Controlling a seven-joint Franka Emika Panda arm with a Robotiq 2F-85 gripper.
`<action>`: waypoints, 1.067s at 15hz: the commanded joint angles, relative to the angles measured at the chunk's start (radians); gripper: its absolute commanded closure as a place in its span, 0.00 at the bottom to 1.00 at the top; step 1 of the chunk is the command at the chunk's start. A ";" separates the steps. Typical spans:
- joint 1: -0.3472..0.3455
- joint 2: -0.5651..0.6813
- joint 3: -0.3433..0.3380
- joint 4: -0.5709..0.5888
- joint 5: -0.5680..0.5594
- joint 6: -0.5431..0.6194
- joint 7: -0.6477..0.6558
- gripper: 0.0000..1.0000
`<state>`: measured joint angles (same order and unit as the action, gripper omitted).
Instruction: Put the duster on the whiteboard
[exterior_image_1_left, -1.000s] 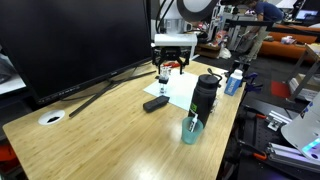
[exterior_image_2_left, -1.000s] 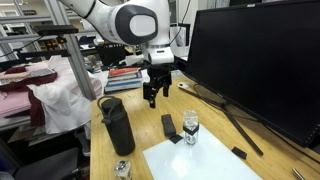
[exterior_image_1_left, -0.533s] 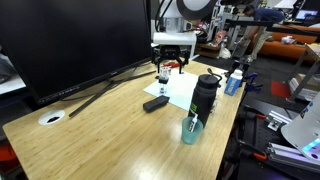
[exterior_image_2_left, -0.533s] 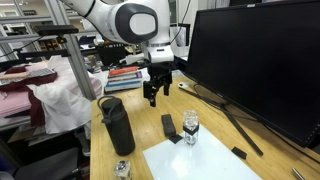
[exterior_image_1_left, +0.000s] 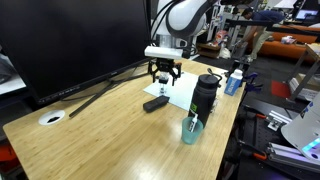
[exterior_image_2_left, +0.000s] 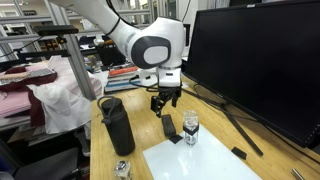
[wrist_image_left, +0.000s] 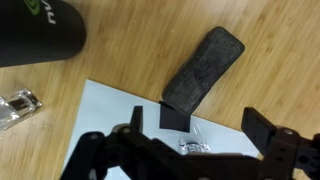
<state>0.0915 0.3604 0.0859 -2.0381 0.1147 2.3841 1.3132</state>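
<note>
The duster (wrist_image_left: 205, 68) is a small black oblong block lying flat on the wooden table, one end touching the edge of the whiteboard (wrist_image_left: 105, 125). It also shows in both exterior views (exterior_image_1_left: 155, 103) (exterior_image_2_left: 168, 126). The whiteboard is a thin white sheet in both exterior views (exterior_image_1_left: 182, 95) (exterior_image_2_left: 200, 160). My gripper (wrist_image_left: 200, 135) is open and empty. It hovers above the duster's near end and the board's edge, as both exterior views show (exterior_image_1_left: 163, 72) (exterior_image_2_left: 166, 100).
A tall black bottle (exterior_image_1_left: 205, 95) (exterior_image_2_left: 118, 125) (wrist_image_left: 40, 30) stands beside the board. A small clear jar (exterior_image_2_left: 190, 128) (wrist_image_left: 188, 145) stands on the board's edge under the gripper. A teal cup (exterior_image_1_left: 192, 130) stands near the table edge. A huge black monitor (exterior_image_1_left: 70, 40) fills the back.
The gripper has come down and moved toward the duster, still open. The duster, jar and bottle have not moved.
</note>
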 joint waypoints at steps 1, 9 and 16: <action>0.014 0.076 -0.030 0.072 0.067 0.026 0.016 0.00; 0.020 0.147 -0.064 0.105 0.117 0.015 0.058 0.00; 0.012 0.190 -0.046 0.113 0.172 -0.033 0.062 0.00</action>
<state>0.1025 0.5360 0.0410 -1.9443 0.2468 2.3939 1.3751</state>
